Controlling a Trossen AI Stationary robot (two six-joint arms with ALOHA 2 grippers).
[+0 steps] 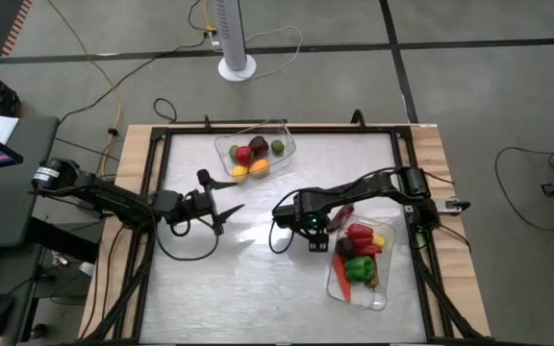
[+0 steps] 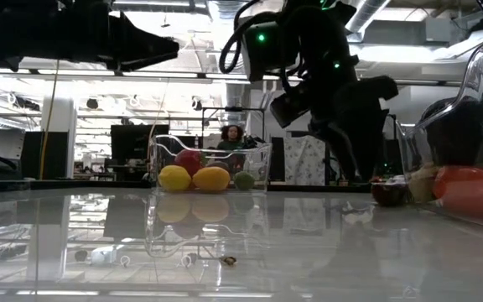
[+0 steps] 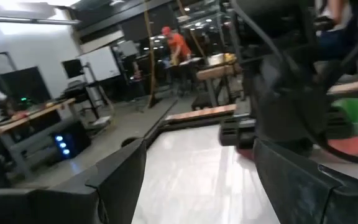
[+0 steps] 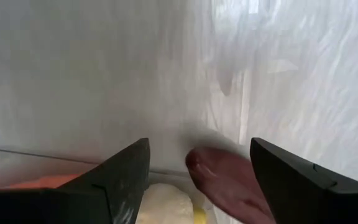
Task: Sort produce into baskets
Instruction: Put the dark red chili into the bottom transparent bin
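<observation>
Right gripper (image 1: pixel 317 240) points down at the counter (image 1: pixel 258 288), fingers (image 4: pixel 120 180) parted with a dark red-purple piece (image 4: pixel 225 180) lying between them; no contact visible, so not gripping as far as I can see. That piece sits at the near basket's (image 1: pixel 378 293) inner end, just beside its clear wall. The near basket holds red, green and orange produce (image 1: pixel 359 252) packed tight, with a carrot-like piece (image 1: pixel 342 281) along its left wall. In the low view this basket is cut off at the frame edge, contents blurred. Left gripper (image 1: pixel 221 210) hangs mid-counter, fingers (image 3: pixel 114 180) spread, nothing between them, well apart from both baskets. The far basket (image 1: pixel 287 144) sits near the counter's far edge with red, dark purple, green, yellow and orange pieces (image 1: pixel 253 159) inside. Open counter runs wide across the front left; the gap between the two grippers is bare. Black frame rails (image 1: pixel 162 192) border the counter sides. Cables (image 1: pixel 190 250) loop under the left arm. A white fan column (image 1: pixel 234 38) stands on the floor beyond. A person (image 2: pixel 231 138) shows behind the far basket, small and hard to make out.
</observation>
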